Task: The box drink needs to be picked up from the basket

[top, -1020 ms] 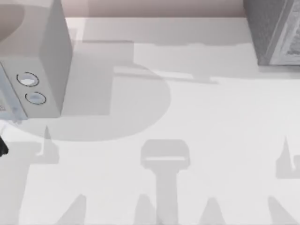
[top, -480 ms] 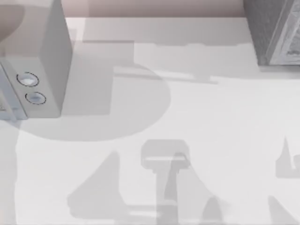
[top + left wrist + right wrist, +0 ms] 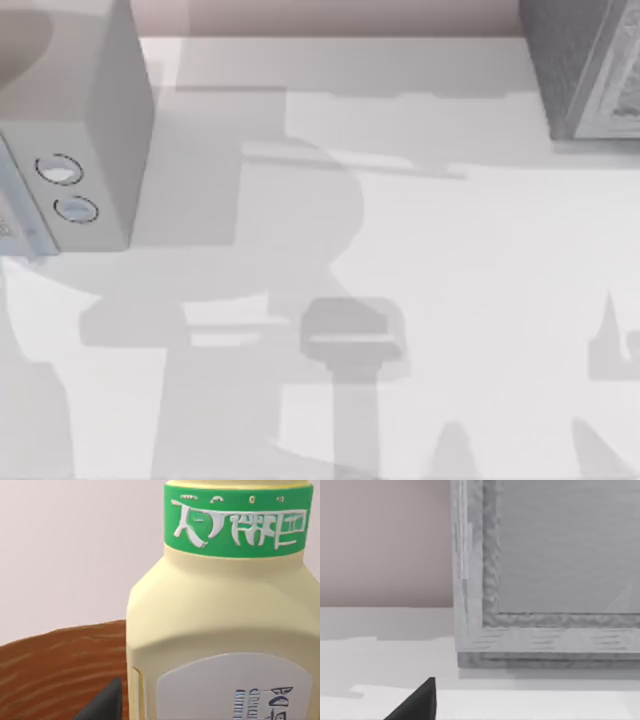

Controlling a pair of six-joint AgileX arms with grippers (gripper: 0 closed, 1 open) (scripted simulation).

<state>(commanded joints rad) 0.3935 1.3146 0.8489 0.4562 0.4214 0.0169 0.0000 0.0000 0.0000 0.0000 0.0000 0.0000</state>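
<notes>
Since the earlier frames, the arm shadows on the table [image 3: 480,250] have shifted leftward. Our left gripper's fingertip [image 3: 102,705] sits beside the box drink [image 3: 225,630], above the basket [image 3: 55,665]; we cannot tell its opening. We judge this the approach step; next comes closing on the drink.

Cream drink [image 3: 220,630], green band, brown basket [image 3: 60,665]

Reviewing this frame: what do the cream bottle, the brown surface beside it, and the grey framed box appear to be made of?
Cream bottle: looks like smooth, slightly glossy plastic, with soft highlights and a green printed band. Brown surface: probably wood or wicker, going by streaky grain-like lines. Grey framed box: matte, rough-textured, perhaps brushed metal or stone; hard to tell.
</notes>
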